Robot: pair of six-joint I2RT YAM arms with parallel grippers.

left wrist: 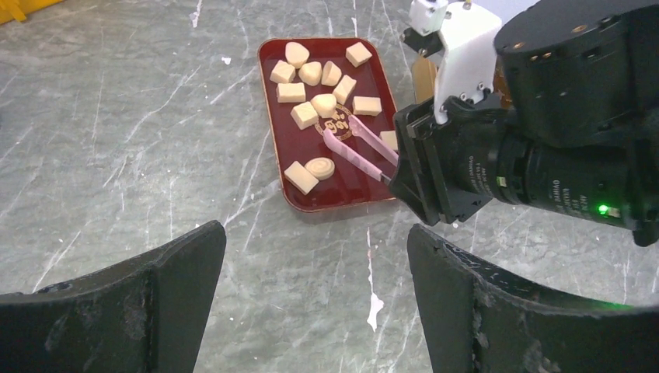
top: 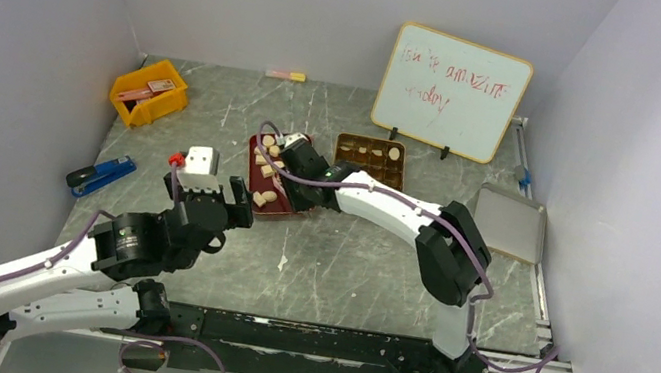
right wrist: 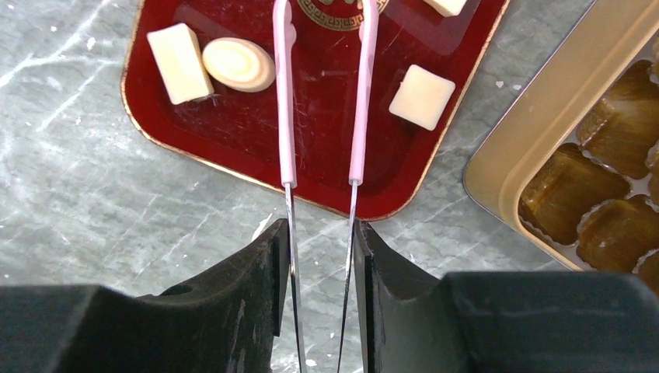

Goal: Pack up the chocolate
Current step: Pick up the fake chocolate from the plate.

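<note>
Currently, right gripper (right wrist: 320, 233) clasps pink-tipped metal tweezers (right wrist: 285, 116), prongs apart and empty, over dark red tray (right wrist: 233, 136) holding pale tan chocolate pieces (left wrist: 305, 114). Picking step: next, pinch one for gold compartmented tin (right wrist: 536, 116). Left gripper (left wrist: 315, 237) gapes.

Probably a robotics lab: plain white walls (top: 16, 43) enclose a grey table (top: 343, 270).
</note>
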